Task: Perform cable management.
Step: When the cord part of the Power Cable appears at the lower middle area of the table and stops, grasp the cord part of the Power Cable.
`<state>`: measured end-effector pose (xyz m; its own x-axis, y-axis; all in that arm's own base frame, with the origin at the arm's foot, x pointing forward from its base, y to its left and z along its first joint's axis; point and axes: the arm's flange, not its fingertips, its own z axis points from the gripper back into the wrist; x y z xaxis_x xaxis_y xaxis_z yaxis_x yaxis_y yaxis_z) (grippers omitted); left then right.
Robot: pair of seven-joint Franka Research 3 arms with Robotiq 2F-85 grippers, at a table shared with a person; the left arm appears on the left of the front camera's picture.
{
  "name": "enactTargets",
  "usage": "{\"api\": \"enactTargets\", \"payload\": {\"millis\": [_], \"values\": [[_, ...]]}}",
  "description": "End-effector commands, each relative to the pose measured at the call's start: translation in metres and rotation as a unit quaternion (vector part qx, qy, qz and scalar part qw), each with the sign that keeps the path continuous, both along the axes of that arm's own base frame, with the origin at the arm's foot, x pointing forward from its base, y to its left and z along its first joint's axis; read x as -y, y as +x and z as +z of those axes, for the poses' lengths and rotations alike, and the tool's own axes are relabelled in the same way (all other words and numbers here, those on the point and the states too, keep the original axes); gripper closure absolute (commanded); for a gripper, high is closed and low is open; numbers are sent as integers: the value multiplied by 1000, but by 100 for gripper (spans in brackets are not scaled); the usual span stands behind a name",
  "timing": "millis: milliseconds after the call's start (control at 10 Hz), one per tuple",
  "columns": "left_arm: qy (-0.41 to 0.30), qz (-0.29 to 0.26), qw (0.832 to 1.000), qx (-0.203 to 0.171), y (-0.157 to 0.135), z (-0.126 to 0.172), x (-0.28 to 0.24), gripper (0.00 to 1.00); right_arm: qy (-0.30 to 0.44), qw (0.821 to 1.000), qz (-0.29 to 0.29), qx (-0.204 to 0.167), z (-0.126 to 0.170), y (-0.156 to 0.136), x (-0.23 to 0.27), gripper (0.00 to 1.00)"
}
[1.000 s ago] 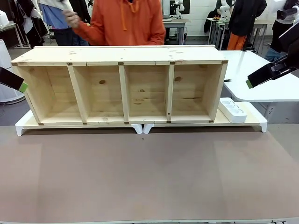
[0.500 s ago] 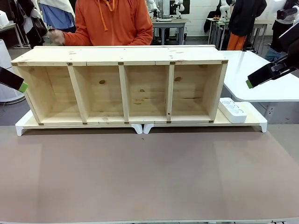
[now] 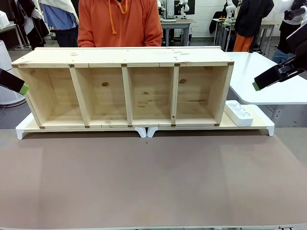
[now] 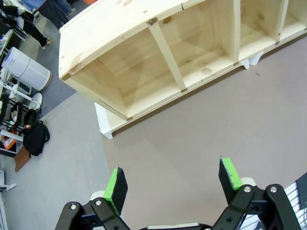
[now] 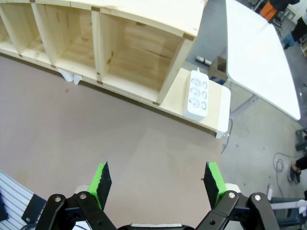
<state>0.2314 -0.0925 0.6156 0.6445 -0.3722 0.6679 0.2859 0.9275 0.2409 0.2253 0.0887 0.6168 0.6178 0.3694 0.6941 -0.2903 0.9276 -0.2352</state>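
Green-padded left hand point(image 4: 171, 177), right hand point(image 5: 157, 179) hover, jaws apart.

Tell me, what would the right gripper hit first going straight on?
Probably the right gripper meets the brown tabletop first, short of the wooden shelf and power strip; depth unclear.

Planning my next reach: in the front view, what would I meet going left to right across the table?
Black, green-padded left claw → long pale wooden shelf with four open compartments → white plastic multi-socket power strip → black, green-padded right claw.
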Motion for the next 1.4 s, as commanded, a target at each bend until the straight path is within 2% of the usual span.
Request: {"api": "enactTargets", "payload": {"millis": [0,1300], "values": [[2,-2,1000,4,2,0,1,0,1,1000,-1,2,1,0,1,0],[2,-2,1000,4,2,0,1,0,1,1000,-1,2,1,0,1,0]]}}
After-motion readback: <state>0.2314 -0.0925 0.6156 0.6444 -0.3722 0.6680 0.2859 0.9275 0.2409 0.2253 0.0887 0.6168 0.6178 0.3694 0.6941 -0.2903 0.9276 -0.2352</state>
